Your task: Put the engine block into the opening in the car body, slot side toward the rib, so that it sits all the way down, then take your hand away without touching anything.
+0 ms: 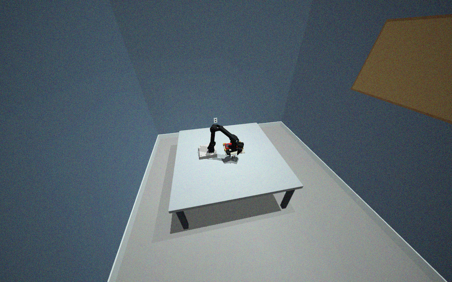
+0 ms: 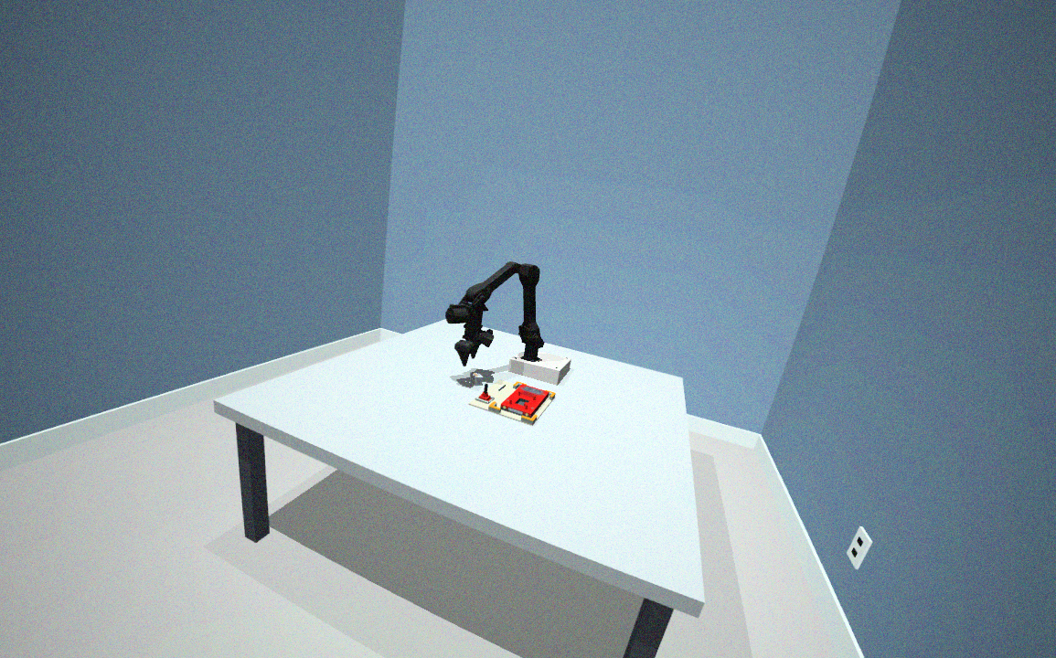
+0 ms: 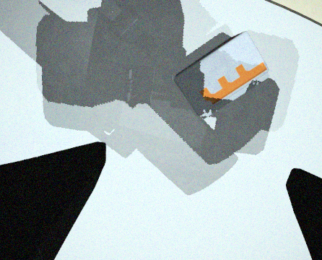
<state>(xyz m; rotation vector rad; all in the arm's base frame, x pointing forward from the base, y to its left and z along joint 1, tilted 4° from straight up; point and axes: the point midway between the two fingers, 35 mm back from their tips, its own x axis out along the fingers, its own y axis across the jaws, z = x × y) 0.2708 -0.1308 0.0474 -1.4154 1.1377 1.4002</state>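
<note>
My gripper (image 2: 468,360) (image 3: 201,166) is open and empty, pointing down above the table. The engine block (image 3: 237,54) (image 2: 476,375) is a small grey-white block with an orange comb-shaped mark. It lies on the table in the arm's shadow, beyond the gap between the fingertips in the wrist view and nearer the right one. The red car body (image 2: 537,393) (image 1: 226,146) lies on the board, with a dark square opening in its middle. The rib is too small to make out. In the top view the arm partly covers the car body.
The cream board (image 2: 496,395) (image 3: 316,12) has orange-yellow corner pieces; its edge shows at the wrist view's top right. A red piece with an upright black stem (image 2: 485,394) stands on it beside the car body. The arm's white base (image 2: 538,369) (image 1: 204,154) is behind the board.
</note>
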